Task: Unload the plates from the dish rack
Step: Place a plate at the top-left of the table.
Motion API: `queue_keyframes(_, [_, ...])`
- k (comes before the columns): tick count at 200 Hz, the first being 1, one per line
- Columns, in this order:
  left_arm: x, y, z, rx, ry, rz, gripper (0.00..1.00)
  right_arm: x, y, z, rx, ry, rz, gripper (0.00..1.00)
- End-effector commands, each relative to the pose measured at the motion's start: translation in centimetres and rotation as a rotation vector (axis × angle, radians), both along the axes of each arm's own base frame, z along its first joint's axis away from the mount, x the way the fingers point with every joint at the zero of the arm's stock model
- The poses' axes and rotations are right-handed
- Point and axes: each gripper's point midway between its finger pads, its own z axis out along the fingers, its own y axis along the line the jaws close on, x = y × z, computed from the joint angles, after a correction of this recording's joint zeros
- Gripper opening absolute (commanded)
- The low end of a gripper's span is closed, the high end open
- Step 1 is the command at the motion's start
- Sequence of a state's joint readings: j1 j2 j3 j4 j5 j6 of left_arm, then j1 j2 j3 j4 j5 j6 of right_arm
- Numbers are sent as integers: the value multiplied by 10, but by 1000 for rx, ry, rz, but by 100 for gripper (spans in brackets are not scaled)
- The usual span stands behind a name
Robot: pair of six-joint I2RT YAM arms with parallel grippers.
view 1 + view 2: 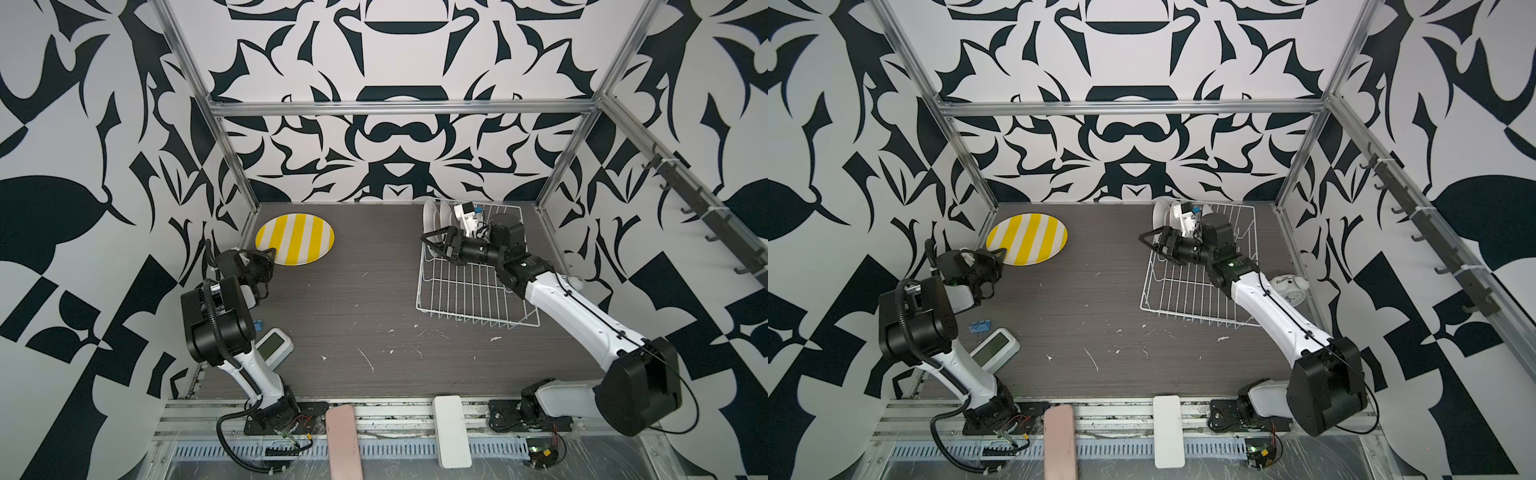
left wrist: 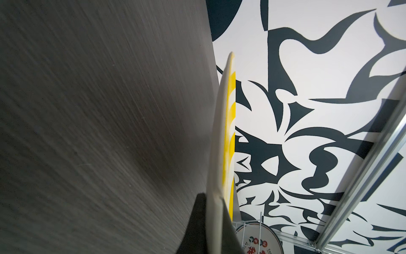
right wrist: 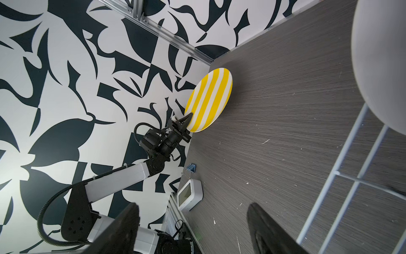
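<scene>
The yellow-and-white striped plate is held face up just above the table's back left. My left gripper is shut on its near rim. The white wire dish rack stands at the back right. Smaller plates stand upright in its far left corner; one shows a red print, another its white back. My right gripper hovers open over the rack's left edge beside them, holding nothing.
A white digital display and a blue binder clip lie by the left arm. A white twin-bell alarm clock sits right of the rack. A pink pad and a white pad rest on the front rail.
</scene>
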State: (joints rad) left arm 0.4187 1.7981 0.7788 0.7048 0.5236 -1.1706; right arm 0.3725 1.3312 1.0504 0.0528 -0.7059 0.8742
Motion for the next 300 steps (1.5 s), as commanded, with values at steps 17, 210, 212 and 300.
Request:
queue_keyframes(17, [11,9,8,39,-29,12,0,-4,-5,8,-23,-58,-9,81])
queue_keyframes(210, [5,14,-27,50,106,27,0,-3,-11,-11,-72,-22,-22,81])
queue_keyframes(212, [5,14,-27,51,106,28,0,-3,-11,-11,-72,-22,-22,81])
queue_keyframes(300, [-1,17,-35,68,165,47,29,-4,-14,-12,-83,-21,-26,81])
